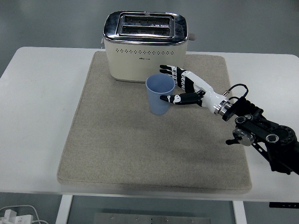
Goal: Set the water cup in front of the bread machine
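The blue water cup (159, 97) stands upright on the beige mat (117, 140), just in front of the cream bread machine (145, 46) and slightly right of its middle. My right hand (169, 85) reaches in from the right and wraps the cup's right side. Its thumb (169, 98) lies across the cup's front wall and its fingers (173, 71) curve behind the rim, between the cup and the machine. The cup's base rests on the mat. My left arm does not show.
The mat covers most of the white table (32, 107). The black forearm and wrist joints (257, 130) lie over the mat's right edge. A white power strip with a cable (14, 217) sits on the floor at the bottom left.
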`<action>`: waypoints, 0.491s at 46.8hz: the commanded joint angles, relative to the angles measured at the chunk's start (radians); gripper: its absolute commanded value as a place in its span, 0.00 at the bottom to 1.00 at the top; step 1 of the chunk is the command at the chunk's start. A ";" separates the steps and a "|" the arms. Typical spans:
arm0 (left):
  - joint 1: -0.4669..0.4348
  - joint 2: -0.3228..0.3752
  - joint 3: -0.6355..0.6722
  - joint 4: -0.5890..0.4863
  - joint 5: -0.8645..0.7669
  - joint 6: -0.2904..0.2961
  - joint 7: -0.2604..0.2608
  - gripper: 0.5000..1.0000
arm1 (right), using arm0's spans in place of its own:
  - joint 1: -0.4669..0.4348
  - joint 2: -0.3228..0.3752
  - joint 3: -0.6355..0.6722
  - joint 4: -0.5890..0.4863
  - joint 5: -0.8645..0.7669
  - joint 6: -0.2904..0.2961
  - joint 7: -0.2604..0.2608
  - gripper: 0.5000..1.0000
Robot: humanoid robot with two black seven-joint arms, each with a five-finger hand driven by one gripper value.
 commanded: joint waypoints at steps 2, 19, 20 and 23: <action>0.000 0.000 0.000 0.000 0.000 0.001 0.000 1.00 | -0.002 -0.004 0.000 0.001 0.000 0.017 0.000 0.85; 0.000 0.000 0.000 0.000 0.000 0.001 0.000 1.00 | 0.000 -0.033 0.001 0.008 0.000 0.051 0.000 0.85; 0.000 0.000 0.000 0.000 0.000 0.000 0.000 1.00 | 0.000 -0.036 0.001 0.008 0.000 0.051 0.000 0.85; 0.000 0.000 0.000 0.000 0.000 0.001 0.000 1.00 | 0.001 -0.039 0.001 0.008 0.000 0.054 0.000 0.85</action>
